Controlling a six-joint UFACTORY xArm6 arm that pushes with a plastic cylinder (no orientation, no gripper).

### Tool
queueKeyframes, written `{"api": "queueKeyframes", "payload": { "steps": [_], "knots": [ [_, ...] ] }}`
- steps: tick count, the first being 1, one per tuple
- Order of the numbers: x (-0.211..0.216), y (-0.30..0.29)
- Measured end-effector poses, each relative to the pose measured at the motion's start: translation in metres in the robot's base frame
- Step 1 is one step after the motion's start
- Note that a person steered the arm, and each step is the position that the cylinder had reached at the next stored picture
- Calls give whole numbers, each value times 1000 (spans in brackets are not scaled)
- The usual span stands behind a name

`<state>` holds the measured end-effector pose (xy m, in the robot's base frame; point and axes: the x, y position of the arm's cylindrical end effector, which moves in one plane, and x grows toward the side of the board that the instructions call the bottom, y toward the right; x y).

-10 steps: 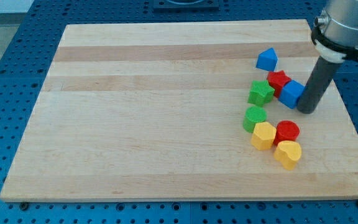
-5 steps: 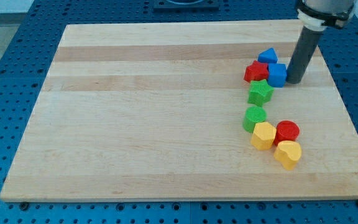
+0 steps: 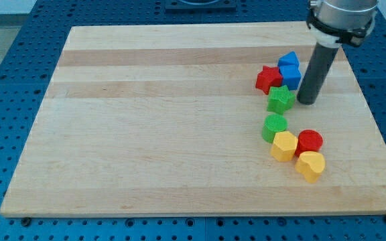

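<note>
Landmark = green star (image 3: 281, 98); all places given rel. to it.

Nearest the view's bottom: yellow heart-ish block (image 3: 310, 165), well below the star & a bit to the view's right. Touching its top edge, red cylinder (image 3: 309, 141). Beside that on the view's left, yellow hexagon-ish block (image 3: 284, 145), touching the red cylinder. Green round block (image 3: 274, 126) sits just below the star, w/ a small gap, and leans on the yellow hexagon's upper-left corner. These 4 make a tight bunch, each propped against a neighbour, so none sits alone.

Then the star itself, upright on the wooden board (image 3: 166, 120).

My tip (image 3: 307, 102) is just to the view's right of the star, approx. level w/ it, very near; can't tell if touching or a hair apart. No jaws, nothing to open or close: plain rod, holds nothing, only rests its end on the board. Rod rises toward the view's top-right, so it hides some board behind it.

Further back: red star (image 3: 268, 78) above the green star & slightly to the view's left, near, maybe touching at a point. Blue cube (image 3: 290, 75) directly above the green star, pressed against the red star's right side. Blue block w/ peaked top (image 3: 288, 59) behind the cube, touching it, partly hidden by it. The rod's shaft passes close by the cube's right face.
</note>
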<state>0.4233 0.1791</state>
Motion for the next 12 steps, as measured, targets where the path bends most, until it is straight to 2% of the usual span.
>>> {"api": "queueKeyframes", "payload": {
  "steps": [1,4,8,9,12],
  "knots": [
    [-6,-10],
    [-65,-21],
    [-43,-123],
    [-42,-129],
    [-41,-27]
  ]
}}
